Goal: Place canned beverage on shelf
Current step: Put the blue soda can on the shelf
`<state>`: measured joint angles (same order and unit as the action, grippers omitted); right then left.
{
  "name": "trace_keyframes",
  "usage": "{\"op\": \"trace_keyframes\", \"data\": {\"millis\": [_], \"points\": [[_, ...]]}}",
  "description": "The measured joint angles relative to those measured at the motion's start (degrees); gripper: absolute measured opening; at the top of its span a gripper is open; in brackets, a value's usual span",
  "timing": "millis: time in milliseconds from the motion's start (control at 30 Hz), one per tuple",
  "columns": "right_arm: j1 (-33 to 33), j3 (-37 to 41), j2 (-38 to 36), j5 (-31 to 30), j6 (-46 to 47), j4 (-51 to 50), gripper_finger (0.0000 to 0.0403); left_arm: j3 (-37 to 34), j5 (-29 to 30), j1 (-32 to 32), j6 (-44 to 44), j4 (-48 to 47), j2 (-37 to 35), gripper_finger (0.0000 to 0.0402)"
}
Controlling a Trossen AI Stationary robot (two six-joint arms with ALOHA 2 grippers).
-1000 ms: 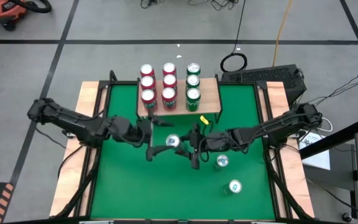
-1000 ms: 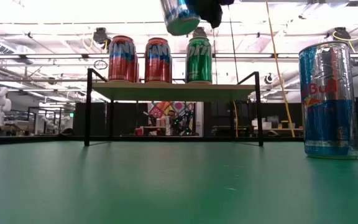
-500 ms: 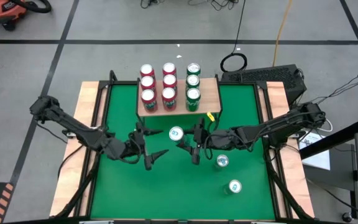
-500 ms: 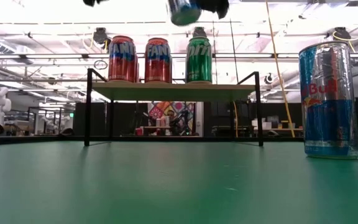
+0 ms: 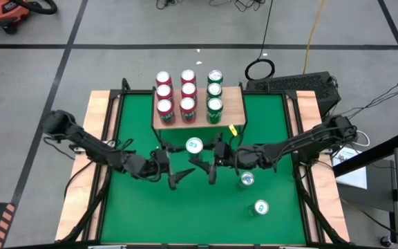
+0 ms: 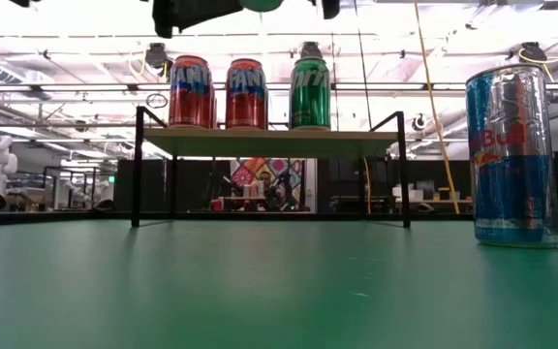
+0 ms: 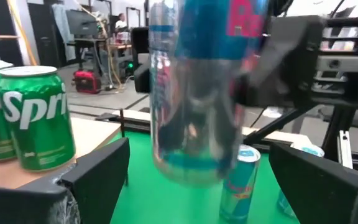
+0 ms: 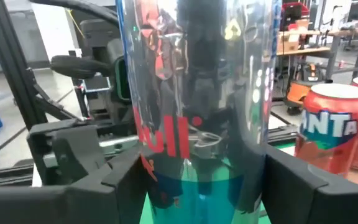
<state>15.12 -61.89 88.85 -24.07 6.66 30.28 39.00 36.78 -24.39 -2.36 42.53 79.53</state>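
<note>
High view, table: green table (image 5: pixel 144 207) with wooden side rails; the shelf (image 5: pixel 235 109) stands at its far edge, middle.
High view, shelf load: nine cans stand upright on the shelf in three rows, red cans (image 5: pixel 164 93) in two rows, green cans (image 5: pixel 214 90) in the row toward the right arm.
High view, right arm: reaches in high from the right edge, stretched toward the centre; the right pincer (image 5: pixel 200 153) grips a slim blue-and-silver can (image 5: pixel 194 145) upright, in front of the shelf's front edge and apart from it.
High view, left arm: comes in from the left edge, elbow bent, forearm angled toward the centre; the left pincer (image 5: pixel 174 168) has its fingers spread wide and holds nothing, near the held can on the left-arm side.
High view, spare cans: two more slim cans (image 5: pixel 247 180) stand on the table nearer the right arm's side.
Low view, shelf: light board on thin black legs, carrying two red cans (image 6: pixel 191 91) and a green can (image 6: pixel 310 93) in its front line.
Low view, arms: only dark parts show at the very top edge; which arm is which cannot be told here.
Low view, near can: one blue-and-silver can (image 6: pixel 512 155) stands upright on the table at the right.
Left wrist view: the held can (image 7: pixel 194 93) hangs upright between this pincer's widely parted fingers (image 7: pixel 98 177), not touched by them; the right pincer's dark body clamps it from behind; green cans (image 7: pixel 36 118) sit on the shelf board.
Right wrist view: the can (image 8: pixel 197 99) fills the gap between the right pincer's fingers (image 8: pixel 294 180), clamped upright; a red can (image 8: pixel 334 127) stands beside.
</note>
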Motion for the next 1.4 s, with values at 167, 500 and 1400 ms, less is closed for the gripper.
{"op": "trace_keyframes", "data": {"millis": [167,500,1400], "points": [[0.0,0.0,2.0,0.06,0.1,2.37,0.0237,0.0,-3.92,1.73,-0.3,2.24,1.52,0.0384],[0.02,0.0,4.73,0.34,0.38,5.55,0.0237,-0.02,-11.08,3.55,-0.35,2.07,2.56,0.0361],[0.0,-0.2,-0.5,4.02,3.41,-10.74,0.0299,-0.02,-13.24,3.42,-3.79,-3.38,2.8,0.0224]]}}
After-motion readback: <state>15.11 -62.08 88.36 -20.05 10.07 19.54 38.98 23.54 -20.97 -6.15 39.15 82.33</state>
